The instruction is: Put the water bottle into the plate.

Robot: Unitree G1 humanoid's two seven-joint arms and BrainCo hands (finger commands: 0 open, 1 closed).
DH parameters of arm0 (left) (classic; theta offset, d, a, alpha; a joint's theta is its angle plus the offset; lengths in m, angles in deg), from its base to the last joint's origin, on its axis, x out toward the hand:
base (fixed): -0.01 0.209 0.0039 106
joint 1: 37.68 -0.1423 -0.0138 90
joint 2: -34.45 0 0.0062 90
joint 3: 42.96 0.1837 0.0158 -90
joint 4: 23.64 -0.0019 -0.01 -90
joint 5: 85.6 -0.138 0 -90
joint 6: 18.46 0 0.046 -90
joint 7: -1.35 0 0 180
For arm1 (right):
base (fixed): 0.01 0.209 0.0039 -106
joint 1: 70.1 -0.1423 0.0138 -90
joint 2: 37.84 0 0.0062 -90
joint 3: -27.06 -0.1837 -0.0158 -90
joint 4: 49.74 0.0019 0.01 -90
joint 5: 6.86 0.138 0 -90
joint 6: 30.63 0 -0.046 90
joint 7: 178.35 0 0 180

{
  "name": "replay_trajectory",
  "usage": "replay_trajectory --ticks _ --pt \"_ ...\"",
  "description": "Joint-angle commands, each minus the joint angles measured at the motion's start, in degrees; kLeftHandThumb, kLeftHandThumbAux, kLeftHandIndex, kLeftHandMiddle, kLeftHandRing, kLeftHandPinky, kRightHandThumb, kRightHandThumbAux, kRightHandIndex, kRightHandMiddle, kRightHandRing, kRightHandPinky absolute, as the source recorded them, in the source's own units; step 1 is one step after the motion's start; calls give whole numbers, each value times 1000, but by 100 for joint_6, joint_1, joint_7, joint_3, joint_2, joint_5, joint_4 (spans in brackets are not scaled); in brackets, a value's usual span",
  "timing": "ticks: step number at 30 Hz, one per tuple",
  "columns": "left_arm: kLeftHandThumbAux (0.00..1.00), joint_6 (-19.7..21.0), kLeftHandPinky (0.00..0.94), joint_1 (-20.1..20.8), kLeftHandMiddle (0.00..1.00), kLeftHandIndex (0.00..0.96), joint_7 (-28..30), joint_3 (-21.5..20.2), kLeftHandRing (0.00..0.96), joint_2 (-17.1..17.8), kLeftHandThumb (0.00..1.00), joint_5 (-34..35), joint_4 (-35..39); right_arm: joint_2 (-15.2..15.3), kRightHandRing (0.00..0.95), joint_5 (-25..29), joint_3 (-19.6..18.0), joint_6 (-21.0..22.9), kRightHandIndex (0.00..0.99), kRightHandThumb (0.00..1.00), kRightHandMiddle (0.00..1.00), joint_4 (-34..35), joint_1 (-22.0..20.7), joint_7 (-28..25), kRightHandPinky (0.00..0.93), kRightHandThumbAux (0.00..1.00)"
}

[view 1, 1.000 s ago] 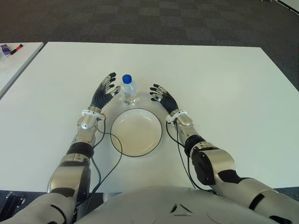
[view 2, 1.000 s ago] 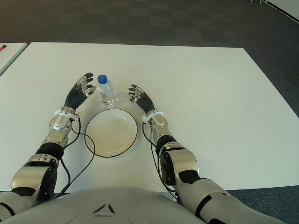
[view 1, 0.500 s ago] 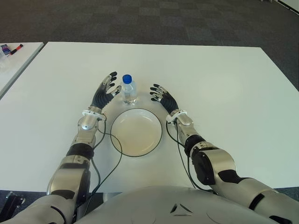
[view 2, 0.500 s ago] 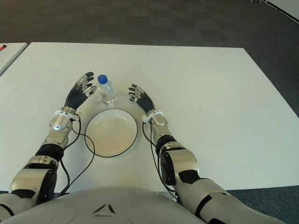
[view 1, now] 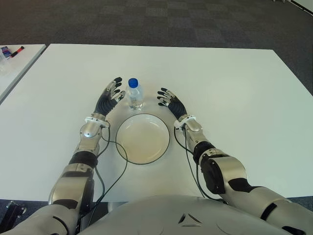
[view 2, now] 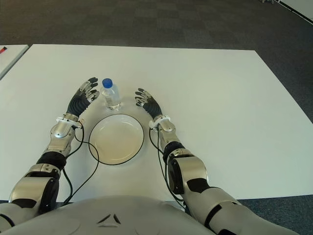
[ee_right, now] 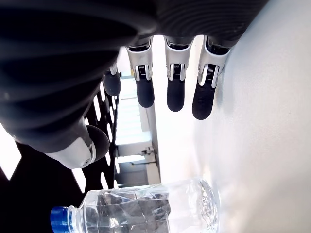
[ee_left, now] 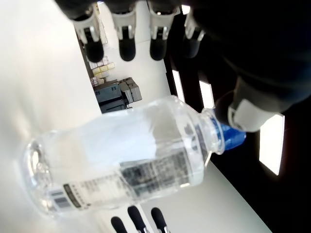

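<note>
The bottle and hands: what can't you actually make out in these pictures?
- Bottle: its label text is too small in the eye views, and blurred in the left wrist view.
- Left hand: whether its thumb touches the bottle; in its wrist view the thumb overlaps the cap.
- Right hand: its palm is cut off by the right wrist view's edge.
- Plate: nothing hidden.

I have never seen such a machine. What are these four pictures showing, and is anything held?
This is a humanoid robot at a white table. Two pictures look down from its head; the other two come from cameras on its wrists. A water bottle stands upright just beyond an empty plate. The left hand is beside the bottle on one side, the right hand on the other. Both have fingers spread. Nothing is held; the bottle is not yet on the plate.
</note>
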Motion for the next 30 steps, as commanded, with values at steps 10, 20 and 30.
replay_trajectory --ticks 10,20,30 --pt "482 -173 100 32 78 27 150 27 59 46 518 2 -43 -402 150 0 17 359 87 125 146 -184 151 105 185 597" --pt "480 -266 82 -7 59 21 198 60 47 68 532 -15 91 -405 163 59 -51 422 87 146 159 -187 128 58 208 602" --pt "510 -285 87 -147 57 20 209 95 48 78 500 -22 465 -402 169 36 -46 394 83 148 165 -182 140 80 214 611"
